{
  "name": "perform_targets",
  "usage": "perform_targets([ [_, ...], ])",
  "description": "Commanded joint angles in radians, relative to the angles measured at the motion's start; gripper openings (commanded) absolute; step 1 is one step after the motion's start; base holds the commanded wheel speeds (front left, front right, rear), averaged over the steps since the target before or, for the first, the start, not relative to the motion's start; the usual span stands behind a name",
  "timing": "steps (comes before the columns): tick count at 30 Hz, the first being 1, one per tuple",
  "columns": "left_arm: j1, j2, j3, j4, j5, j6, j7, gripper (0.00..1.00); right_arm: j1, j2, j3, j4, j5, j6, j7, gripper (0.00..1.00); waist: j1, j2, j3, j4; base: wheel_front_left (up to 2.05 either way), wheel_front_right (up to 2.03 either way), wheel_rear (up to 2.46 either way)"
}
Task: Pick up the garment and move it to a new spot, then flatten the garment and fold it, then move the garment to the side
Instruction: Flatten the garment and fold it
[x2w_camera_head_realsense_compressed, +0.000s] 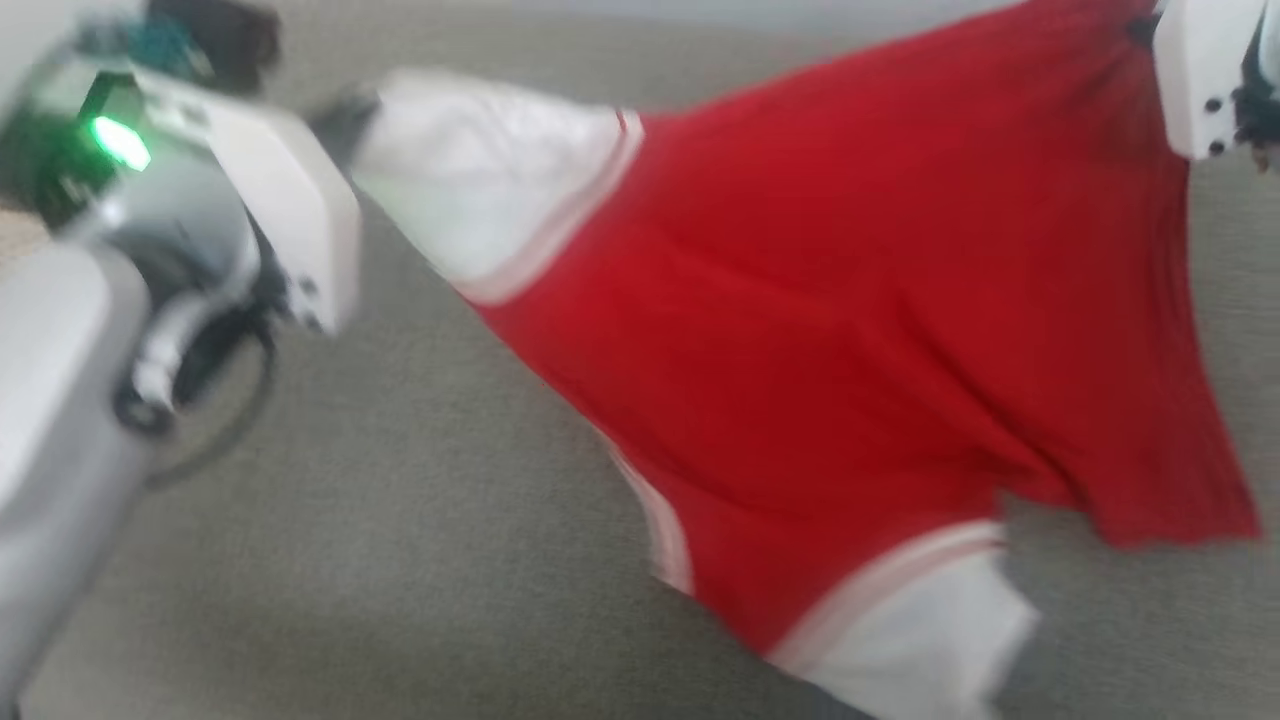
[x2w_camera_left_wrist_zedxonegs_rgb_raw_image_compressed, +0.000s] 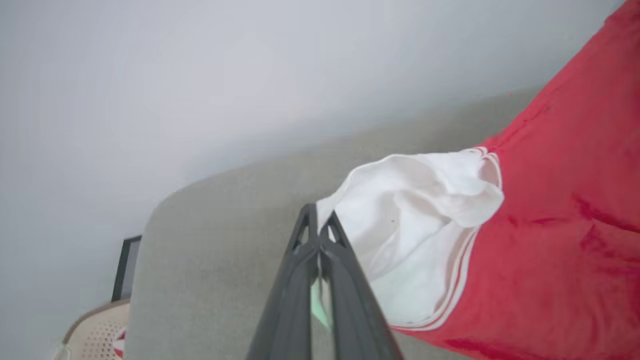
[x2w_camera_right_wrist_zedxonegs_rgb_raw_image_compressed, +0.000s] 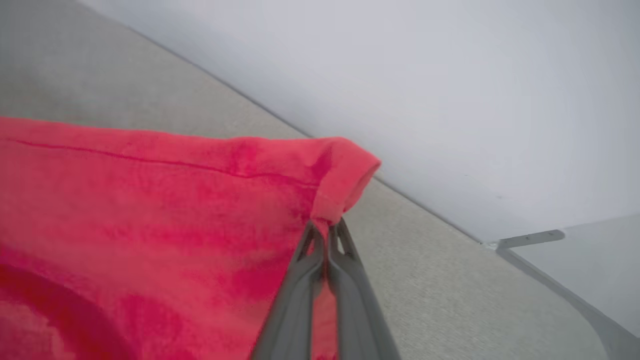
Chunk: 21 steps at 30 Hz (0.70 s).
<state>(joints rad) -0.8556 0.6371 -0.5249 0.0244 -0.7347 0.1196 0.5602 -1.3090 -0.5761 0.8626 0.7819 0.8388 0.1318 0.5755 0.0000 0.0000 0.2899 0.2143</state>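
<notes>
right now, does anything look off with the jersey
The jersey is askew. The shut left gripper pinches a bunched white panel and the shut right gripper pinches a red hem corner, so it slants and sags in folds rather than lying flat. No tear or stain shows, though the head view is blurred.

Bright, soft, even light; faint diffuse shading in the folds of the garment. Heavy motion blur through the head view, smearing its trim and hems (worst along the lower edge). Blooming green glare from a light on the left arm, left of the garment. Sharper in both wrist views, wall above the garment hazy.
</notes>
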Motion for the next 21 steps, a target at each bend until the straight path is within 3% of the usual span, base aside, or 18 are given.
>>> perform_targets([
  [1, -0.048, 0.006, 0.005, 0.029, 0.017, -0.015, -0.001, 0.0, -0.018, 0.006, -0.014, 0.009, -0.005, -0.002, -0.023, 0.0, 0.0, 0.0, -0.03, -0.032, 0.0, 0.0, 0.0],
  [6, -0.206, -0.002, 0.012, 0.165, 0.042, -0.058, 0.002, 0.0, -0.059, 0.036, -0.059, 0.065, -0.046, -0.002, -0.097, 0.0, 0.0, 0.0, -0.056, -0.067, 0.0, 0.0, 0.0],
  [13, -0.436, -0.05, 0.011, 0.366, 0.117, -0.103, -0.097, 0.0, -0.141, 0.109, -0.128, 0.182, -0.135, -0.002, -0.241, 0.0, 0.0, 0.0, -0.038, -0.104, 0.0, 0.0, 0.0],
  [21, -0.664, -0.115, 0.021, 0.534, 0.218, -0.084, -0.327, 0.0, -0.278, 0.161, -0.191, 0.319, -0.285, -0.002, -0.466, 0.0, 0.0, 0.0, 0.053, -0.125, 0.0, 0.0, 0.0],
])
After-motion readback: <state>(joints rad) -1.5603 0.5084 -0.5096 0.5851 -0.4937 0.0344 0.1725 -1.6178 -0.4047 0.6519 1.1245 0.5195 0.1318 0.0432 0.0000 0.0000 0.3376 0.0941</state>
